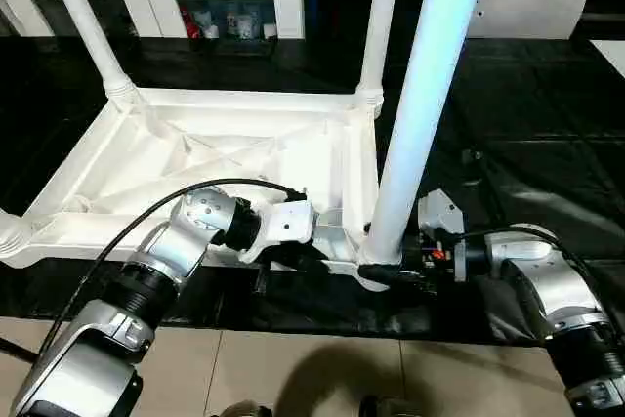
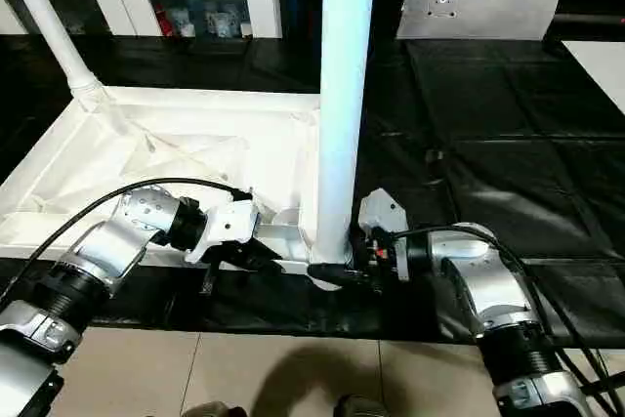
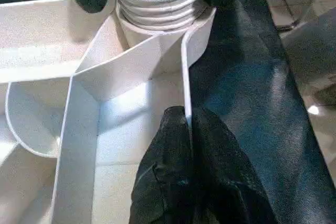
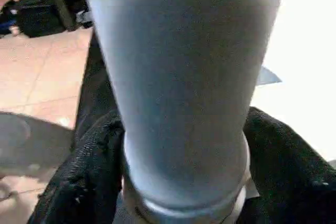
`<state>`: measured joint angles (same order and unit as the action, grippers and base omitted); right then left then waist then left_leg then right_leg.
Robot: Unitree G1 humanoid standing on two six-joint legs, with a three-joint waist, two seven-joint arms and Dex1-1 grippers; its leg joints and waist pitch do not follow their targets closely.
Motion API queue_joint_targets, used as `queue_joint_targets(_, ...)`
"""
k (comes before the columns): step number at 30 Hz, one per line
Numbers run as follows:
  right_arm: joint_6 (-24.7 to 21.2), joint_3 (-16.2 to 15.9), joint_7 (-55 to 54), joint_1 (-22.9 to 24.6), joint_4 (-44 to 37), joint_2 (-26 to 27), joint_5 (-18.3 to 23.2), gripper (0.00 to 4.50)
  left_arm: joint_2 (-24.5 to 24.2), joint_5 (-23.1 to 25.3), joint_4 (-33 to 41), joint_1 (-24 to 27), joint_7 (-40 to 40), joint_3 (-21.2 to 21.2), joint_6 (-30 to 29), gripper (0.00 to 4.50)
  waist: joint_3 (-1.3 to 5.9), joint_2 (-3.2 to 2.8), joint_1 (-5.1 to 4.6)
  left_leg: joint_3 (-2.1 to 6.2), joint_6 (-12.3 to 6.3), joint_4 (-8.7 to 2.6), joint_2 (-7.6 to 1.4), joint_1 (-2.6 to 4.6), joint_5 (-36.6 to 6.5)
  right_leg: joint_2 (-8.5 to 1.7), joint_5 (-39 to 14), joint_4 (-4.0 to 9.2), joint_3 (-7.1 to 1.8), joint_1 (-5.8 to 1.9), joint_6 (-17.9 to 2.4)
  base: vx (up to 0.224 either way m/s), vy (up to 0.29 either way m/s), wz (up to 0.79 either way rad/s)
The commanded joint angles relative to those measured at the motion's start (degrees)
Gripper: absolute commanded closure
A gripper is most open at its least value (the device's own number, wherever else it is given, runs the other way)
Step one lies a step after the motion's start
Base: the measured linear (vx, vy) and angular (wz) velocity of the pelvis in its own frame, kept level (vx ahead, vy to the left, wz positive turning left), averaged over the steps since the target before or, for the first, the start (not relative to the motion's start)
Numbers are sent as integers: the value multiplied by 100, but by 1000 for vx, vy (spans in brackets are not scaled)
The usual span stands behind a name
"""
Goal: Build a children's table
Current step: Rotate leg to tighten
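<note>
Biggest thing out there is the black floor mat (image 1: pixel 547 114), and lying on it, underside up, is the children's table top (image 1: pixel 195 158), all white, ribs crossing in an X. Three legs already stand in their corner sockets: a far left leg (image 1: pixel 88 31), a far right leg (image 1: pixel 379 21) and, right up close, the near right leg (image 1: pixel 425 104) rising from the corner by the robot. A further collar pokes in at the near left corner, but I can't tell how well it's seated.

Now the arms. The left gripper (image 3: pixel 186 166) pinches the thin outer wall of the top, fingers nearly together on that rim just beside the near right socket. The right gripper (image 2: pixel 337 273) wraps the base of the near right leg, a black finger (image 4: pixel 86 182) on either side of it down at the collar, closed around it.

How will this handle? It looks like hollow moulded plastic, so light and fairly stiff, though smooth enough to slip in a twist. That tall leg gives plenty of leverage, so low at the collar looks the smart place to hold, with the rim pinned to stop the top sliding on the mat
</note>
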<state>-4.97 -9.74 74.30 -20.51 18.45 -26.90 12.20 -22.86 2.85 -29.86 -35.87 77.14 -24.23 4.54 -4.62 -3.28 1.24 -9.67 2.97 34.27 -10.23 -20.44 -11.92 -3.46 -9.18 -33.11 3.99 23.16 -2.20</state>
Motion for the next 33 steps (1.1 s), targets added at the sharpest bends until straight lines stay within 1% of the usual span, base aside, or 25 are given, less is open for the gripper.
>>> queue_joint_targets(1,-12,-72,146,-142,20,-46,82,145,-82,66,-15,-46,260,-213,132,450,397,51,-13,53,-706,-382,-278,-10,-766,-434,-1260,350,-256,-363,-1356,0,0,0)
queue_joint_targets(4,22,-84,218,-158,53,-43,88,170,-104,54,-26,-42,297,-218,144,450,394,46,-4,50,-687,-383,-281,-1,-780,-435,-1401,370,-257,-350,-1313,0,0,0)
queue_joint_targets(7,17,-99,288,-161,65,-32,102,175,-107,59,-44,-36,326,-201,155,450,395,47,17,47,-662,-388,-286,9,-780,-431,-1391,368,-261,-343,-1303,0,0,0)
queue_joint_targets(13,-88,-122,159,19,-107,91,174,179,-56,-14,36,36,213,-135,-35,450,390,48,20,47,-650,-391,-278,-1,-768,-433,-1436,373,-259,-346,-1285,0,0,0)
queue_joint_targets(15,-388,-122,-194,274,-431,324,274,179,50,-79,205,117,-3,-70,-374,450,375,47,25,53,-624,-409,-294,-5,-773,-440,-1514,385,-264,-345,-1247,0,0,0)
queue_joint_targets(16,-561,-120,-409,356,-555,446,294,179,125,-100,262,141,-139,-23,-502,450,373,49,18,48,-608,-408,-288,0,-807,-437,-1591,394,-262,-340,-1233,0,0,0)
queue_joint_targets(17,-700,-108,-809,442,-655,647,237,179,256,-112,346,174,-397,50,-713,450,380,44,14,53,-542,-416,-278,3,-899,-434,-1830,411,-253,-344,-1165,0,0,0)
queue_joint_targets(18,-700,-108,-809,442,-655,647,237,179,256,-112,346,174,-397,50,-713,450,359,52,-6,53,-501,-427,-277,3,-973,-441,-2013,435,-254,-334,-1109,0,0,0)
queue_joint_targets(19,-849,-28,-1461,451,-615,952,98,179,452,-69,425,187,-813,135,-984,450,339,43,-27,64,-416,-432,-252,34,-1177,-447,-2514,494,-240,-312,-973,0,0,0)
queue_joint_targets(20,-938,26,-1792,433,-567,1106,33,179,549,-37,454,183,-1024,171,-1109,450,311,42,-77,75,-299,-449,-245,55,-1321,-438,-2832,521,-236,-282,-884,0,0,0)
queue_joint_targets(21,-999,86,-2123,417,-527,1265,-30,179,655,0,475,171,-1237,202,-1215,450,309,40,-104,82,-239,-450,-238,65,-1372,-439,-2966,537,-233,-277,-825,0,0,0)
queue_joint_targets(22,-1030,244,-2807,370,-434,1638,-106,179,941,77,488,123,-1763,284,-1469,450,318,78,-166,100,-187,-448,-214,55,-1440,-437,-3192,564,-215,-286,-703,0,0,0)
queue_joint_targets(23,-1043,300,-3016,353,-405,1757,-117,179,1036,94,491,105,-1931,313,-1559,450,299,54,-216,117,-162,-452,-207,51,-1546,-437,-3376,590,-199,-259,-623,0,0,0)
queue_joint_targets(24,-1039,371,-3326,328,-367,1953,-132,179,1204,118,488,70,-2196,360,-1692,450,317,24,-266,131,-176,-441,-194,62,-1635,-442,-3447,611,-188,-260,-559,0,0,0)
queue_joint_targets(25,-1039,386,-3388,323,-361,1993,-135,179,1239,122,487,62,-2250,369,-1720,450,315,42,-305,128,-192,-444,-199,43,-1635,-438,-3394,615,-197,-260,-551,0,0,0)
queue_joint_targets(26,-1036,443,-3723,306,-345,2203,-184,179,1452,151,479,14,-2592,440,-1886,450,342,40,-346,128,-215,-435,-200,38,-1619,-430,-3257,606,-197,-258,-587,0,0,0)
queue_joint_targets(27,-1024,478,-3977,290,-317,2335,-250,179,1603,183,465,-21,-2838,485,-1986,450,346,38,-356,126,-240,-431,-199,50,-1613,-436,-3195,616,-201,-246,-615,0,0,0)
queue_joint_targets(28,-1012,520,-4255,269,-276,2464,-326,179,1748,228,455,-51,-3067,520,-2072,450,357,46,-391,120,-281,-426,-196,30,-1549,-426,-3021,595,-208,-255,-676,0,0,0)
queue_joint_targets(29,-1015,537,-4373,263,-267,2515,-358,179,1805,250,458,-59,-3153,533,-2111,450,359,40,-401,120,-300,-426,-194,22,-1523,-425,-2935,588,-210,-254,-711,0,0,0)
queue_joint_targets(30,-1079,596,-4719,198,-182,2646,-453,179,1913,329,458,-66,-3294,520,-2151,450,371,34,-415,121,-344,-418,-181,-2,-1443,-425,-2792,569,-207,-280,-757,0,0,0)
queue_joint_targets(31,-1083,653,-4833,167,-147,2705,-451,179,1936,368,459,-61,-3309,497,-2128,450,369,25,-437,120,-398,-422,-183,-20,-1413,-422,-2710,572,-211,-281,-778,0,0,0)
queue_joint_targets(33,-1074,731,-4883,150,-131,2754,-391,179,1940,397,456,-58,-3300,473,-2088,450,381,39,-432,105,-467,-406,-173,-22,-1360,-428,-2704,588,-215,-282,-759,0,0,0)
